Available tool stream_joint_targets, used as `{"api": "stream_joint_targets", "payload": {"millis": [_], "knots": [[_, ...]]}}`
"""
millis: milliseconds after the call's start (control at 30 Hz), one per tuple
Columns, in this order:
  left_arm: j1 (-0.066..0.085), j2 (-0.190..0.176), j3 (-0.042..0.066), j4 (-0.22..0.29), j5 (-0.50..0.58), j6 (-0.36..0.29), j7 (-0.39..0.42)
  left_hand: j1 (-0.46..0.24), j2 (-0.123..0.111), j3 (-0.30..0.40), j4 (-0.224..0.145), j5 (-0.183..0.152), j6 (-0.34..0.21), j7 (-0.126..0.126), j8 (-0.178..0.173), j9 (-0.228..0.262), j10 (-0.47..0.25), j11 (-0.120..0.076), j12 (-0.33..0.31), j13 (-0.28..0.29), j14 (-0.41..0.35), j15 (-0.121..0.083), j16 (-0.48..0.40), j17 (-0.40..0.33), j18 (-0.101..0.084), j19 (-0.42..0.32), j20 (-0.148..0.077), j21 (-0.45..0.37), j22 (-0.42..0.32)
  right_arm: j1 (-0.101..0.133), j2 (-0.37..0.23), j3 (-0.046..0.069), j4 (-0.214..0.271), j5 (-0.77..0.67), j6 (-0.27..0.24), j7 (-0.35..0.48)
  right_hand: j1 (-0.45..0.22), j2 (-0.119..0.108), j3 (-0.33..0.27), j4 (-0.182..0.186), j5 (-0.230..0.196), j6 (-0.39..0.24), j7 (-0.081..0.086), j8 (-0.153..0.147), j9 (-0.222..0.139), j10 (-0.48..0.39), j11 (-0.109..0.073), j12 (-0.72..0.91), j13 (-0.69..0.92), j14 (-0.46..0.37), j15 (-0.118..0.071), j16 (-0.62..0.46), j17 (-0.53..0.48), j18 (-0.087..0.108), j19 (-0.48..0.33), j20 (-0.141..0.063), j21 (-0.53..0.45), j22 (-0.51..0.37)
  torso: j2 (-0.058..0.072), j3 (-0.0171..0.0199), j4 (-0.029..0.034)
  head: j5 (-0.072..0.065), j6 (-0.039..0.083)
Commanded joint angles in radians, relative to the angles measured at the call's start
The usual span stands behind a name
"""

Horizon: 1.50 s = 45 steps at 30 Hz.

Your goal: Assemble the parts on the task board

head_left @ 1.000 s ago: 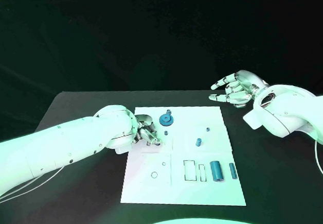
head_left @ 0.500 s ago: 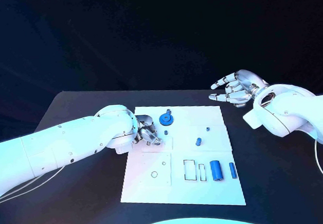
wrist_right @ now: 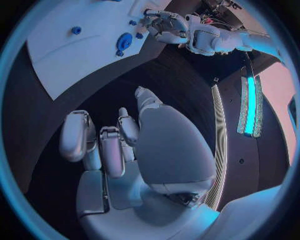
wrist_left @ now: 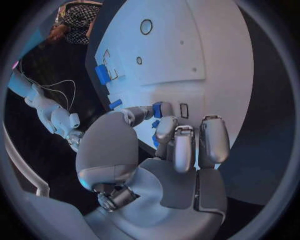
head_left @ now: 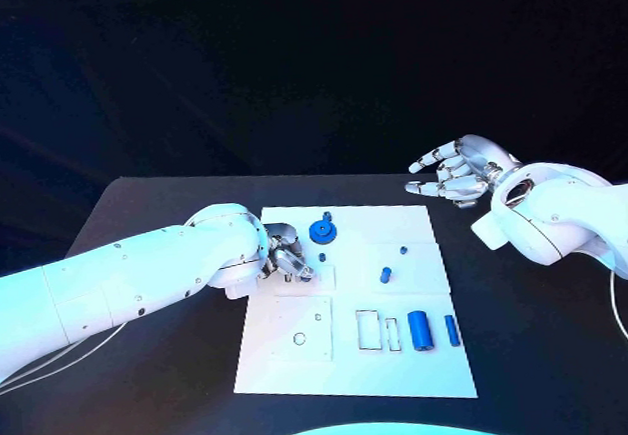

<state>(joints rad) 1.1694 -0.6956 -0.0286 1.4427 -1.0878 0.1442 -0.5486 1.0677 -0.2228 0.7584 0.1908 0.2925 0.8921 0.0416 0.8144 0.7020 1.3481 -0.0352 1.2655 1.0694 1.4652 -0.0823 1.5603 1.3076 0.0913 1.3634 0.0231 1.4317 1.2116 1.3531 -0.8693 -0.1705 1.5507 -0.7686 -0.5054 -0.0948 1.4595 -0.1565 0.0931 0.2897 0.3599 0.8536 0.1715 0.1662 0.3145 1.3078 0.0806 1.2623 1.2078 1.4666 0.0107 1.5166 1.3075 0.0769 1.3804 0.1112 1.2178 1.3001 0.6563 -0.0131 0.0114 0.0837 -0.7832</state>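
Here — left hand (head_left: pixel 290 258) on task board (head_left: pixel 357 375)

Left hand (wrist_left: pixel 164 150) low over the task board (wrist_left: pixel 206 60), fingers curled toward the white plate. Small blue part (wrist_left: pixel 157 109) sits at the fingertips (wrist_left: pixel 164 110), apparently pinched. Several more blue parts (wrist_left: pixel 102 74) lie farther out on the board. Black counter (wrist_left: pixel 256 150) alongside.

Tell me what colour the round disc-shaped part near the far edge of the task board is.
Blue. The round part shows best in the head view, on the white task board.
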Motion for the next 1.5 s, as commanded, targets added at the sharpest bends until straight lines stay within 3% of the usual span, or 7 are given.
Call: {"api": "stream_joint_targets", "payload": {"millis": [33,267,500,767,1300,1500], "knots": [[-0.002,0.006,-0.002,0.003,0.013,0.020,0.005,-0.012,0.001,0.023,-0.038,-0.007,0.011,-0.015,-0.009,-0.001,0.002,-0.005,0.003,0.001,0.101,-0.009,0.004,0.249,-0.017,0.004,0.000,0.003,0.000,0.000,0.000,0.000,0.000,-0.008,0.009,0.005,-0.004,0.003,0.004,0.000,0.007,0.007,-0.003,0.007,-0.001,-0.006,0.001,-0.003,-0.001,0.069,-0.004,-0.003,0.119,0.010,-0.009,0.000,-0.006,-0.001,0.000,0.0002,-0.0002,0.000,-0.002],[-0.002,0.008,-0.002,0.000,0.013,0.023,0.003,-0.038,-0.001,-0.079,0.017,-0.010,0.025,-0.015,-0.019,-0.002,0.001,-0.005,0.004,0.007,0.101,-0.009,0.004,0.249,-0.017,0.005,-0.001,0.001,0.000,0.000,0.000,0.000,0.000,-0.008,0.009,0.005,-0.004,0.003,0.004,0.000,0.007,0.007,-0.003,0.007,-0.001,-0.006,0.001,-0.003,-0.001,0.069,-0.004,-0.003,0.119,0.010,-0.009,0.000,-0.006,-0.001,0.000,-0.0002,0.0002,-0.001,-0.002],[-0.002,0.009,-0.002,-0.003,0.012,0.023,0.001,-0.042,0.005,-0.120,0.045,-0.010,0.028,-0.015,-0.024,-0.003,0.001,-0.005,0.004,0.009,0.102,-0.009,0.004,0.250,-0.017,0.007,-0.001,0.001,0.002,0.000,0.000,0.000,0.000,-0.008,0.009,0.005,-0.004,0.003,0.004,0.000,0.007,0.007,-0.003,0.007,-0.001,-0.006,0.001,-0.003,-0.001,0.069,-0.004,-0.003,0.119,0.010,-0.009,0.000,-0.006,-0.001,0.000,-0.0004,0.0004,0.000,-0.001],[-0.002,0.009,-0.002,-0.006,0.011,0.023,0.000,-0.039,-0.007,-0.231,0.093,-0.016,0.035,-0.015,-0.028,0.001,0.003,-0.005,0.006,0.015,0.102,-0.010,0.005,0.251,-0.018,0.009,-0.001,0.000,0.004,-0.001,0.000,0.000,-0.002,-0.008,0.012,0.004,-0.008,0.005,0.006,0.001,0.007,0.007,-0.003,0.007,-0.002,-0.006,0.001,-0.003,-0.001,0.068,-0.004,-0.004,0.115,0.010,-0.010,0.000,-0.008,-0.002,-0.001,-0.0004,0.0003,0.000,-0.002],[-0.002,0.002,-0.001,-0.005,0.000,0.005,0.003,-0.043,-0.007,-0.269,0.099,-0.022,0.036,-0.014,-0.031,0.001,0.001,-0.004,0.004,0.013,0.102,-0.009,0.005,0.251,-0.018,0.009,-0.001,0.000,0.006,-0.003,0.000,0.000,-0.002,-0.008,0.013,0.004,-0.009,0.005,0.007,0.001,0.007,0.007,-0.003,0.008,-0.002,-0.005,0.001,-0.001,0.000,0.068,-0.004,-0.004,0.117,0.010,-0.009,0.000,-0.007,-0.001,0.000,-0.0012,-0.0002,-0.001,0.000],[-0.002,0.000,0.003,-0.001,0.007,-0.012,0.003,-0.044,-0.009,-0.280,0.099,-0.023,0.035,-0.014,-0.032,0.001,0.001,-0.004,0.005,0.015,0.102,-0.009,0.005,0.251,-0.018,0.010,-0.001,0.000,0.006,-0.005,-0.002,0.000,-0.002,-0.008,0.014,0.004,-0.011,0.005,0.008,0.001,0.007,0.007,-0.003,0.008,-0.002,-0.004,0.001,-0.001,0.001,0.068,-0.004,-0.004,0.116,0.010,-0.008,0.000,-0.007,-0.001,-0.001,-0.0014,0.0000,-0.002,0.006]]}}
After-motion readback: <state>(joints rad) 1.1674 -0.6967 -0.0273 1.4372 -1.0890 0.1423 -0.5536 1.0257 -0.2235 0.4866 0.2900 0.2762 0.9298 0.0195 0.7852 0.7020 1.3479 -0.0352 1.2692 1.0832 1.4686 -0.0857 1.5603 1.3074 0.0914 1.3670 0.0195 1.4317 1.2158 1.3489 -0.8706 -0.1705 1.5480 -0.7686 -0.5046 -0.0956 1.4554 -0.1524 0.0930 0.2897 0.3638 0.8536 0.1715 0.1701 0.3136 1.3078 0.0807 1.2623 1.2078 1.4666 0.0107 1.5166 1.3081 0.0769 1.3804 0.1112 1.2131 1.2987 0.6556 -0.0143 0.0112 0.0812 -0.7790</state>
